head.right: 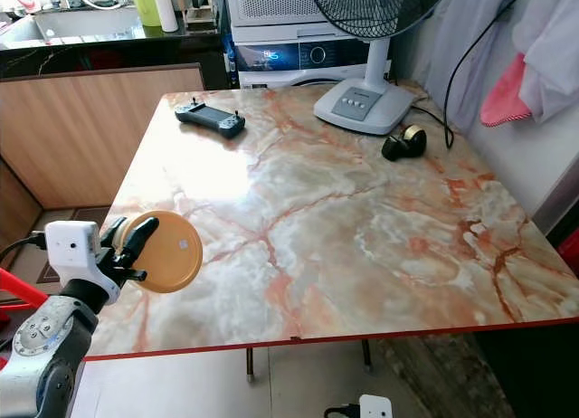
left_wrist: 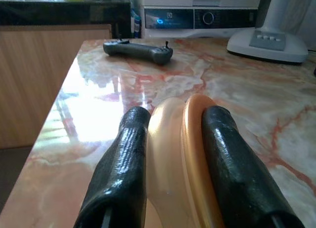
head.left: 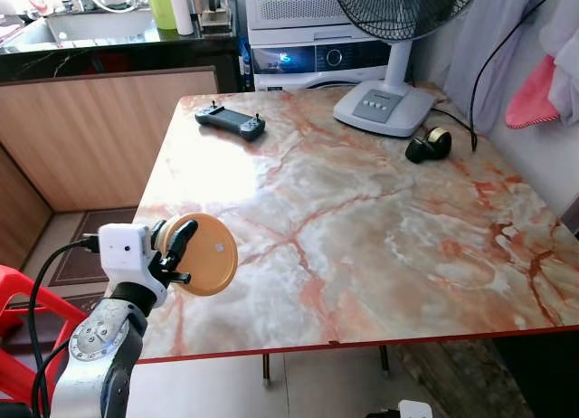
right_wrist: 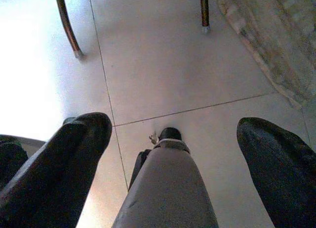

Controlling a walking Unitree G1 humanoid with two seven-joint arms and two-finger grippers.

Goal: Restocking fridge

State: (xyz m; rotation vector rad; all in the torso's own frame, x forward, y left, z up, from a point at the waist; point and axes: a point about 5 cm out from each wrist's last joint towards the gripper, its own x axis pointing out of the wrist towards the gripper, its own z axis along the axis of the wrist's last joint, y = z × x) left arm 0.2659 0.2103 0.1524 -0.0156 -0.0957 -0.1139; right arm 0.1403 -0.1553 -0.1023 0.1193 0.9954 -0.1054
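Left wrist view gives you the clearest read: the two black fingers (left_wrist: 123, 173) are clamped on a shallow round pale container with an orange lid (left_wrist: 185, 159), squeezing it by its faces so it stands on edge between them. From the head views, your left gripper (head.left: 174, 252) holds that container up over the near left corner of the marble table (head.left: 362, 228), one face turned toward the camera, clear of the tabletop rather than resting on it. Held on edge like that, it looks ready for carrying rather than for setting down, and the grip across the faces should keep a shallow container from slipping.

Your right gripper (right_wrist: 173, 154) hangs idle below the table, fingers spread wide with nothing between them, pointing at the tiled floor (right_wrist: 163, 60) beside a table leg (right_wrist: 66, 25).

On the table's far side sit a black handheld controller (head.left: 230, 121), a white fan base (head.left: 384, 108) and a roll of tape (head.left: 429, 146), all well apart from the container. No fridge can be seen, so you will probably need to turn away from the table before any restocking.
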